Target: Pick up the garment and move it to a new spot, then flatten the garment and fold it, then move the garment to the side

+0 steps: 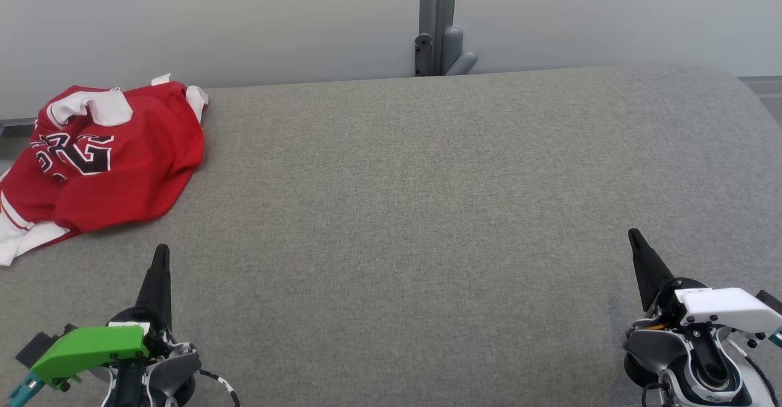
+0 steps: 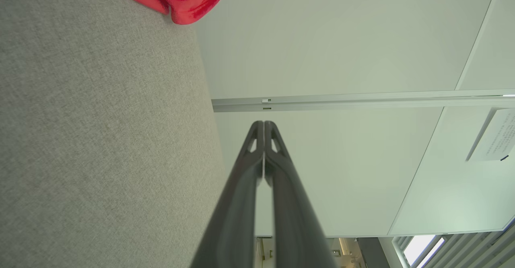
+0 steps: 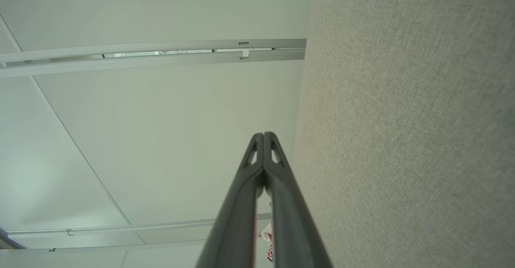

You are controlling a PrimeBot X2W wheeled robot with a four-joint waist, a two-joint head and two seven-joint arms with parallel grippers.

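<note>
Left tool (image 1: 160, 257), lower left of frame: fingers pressed together, empty, poised above grey desk (image 1: 427, 211). Right tool (image 1: 635, 242), lower right: likewise closed on nothing. Both apparently at rest pose, pickup not yet begun. Red shirt (image 1: 116, 168) lies crumpled at upper left, by desk's far edge, well apart from both; left tool nearer, likely first to reach.

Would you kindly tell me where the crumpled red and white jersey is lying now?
In the head view, the crumpled red and white jersey lies at the far left of the grey fabric surface, beyond the left gripper, not touching it.
</note>
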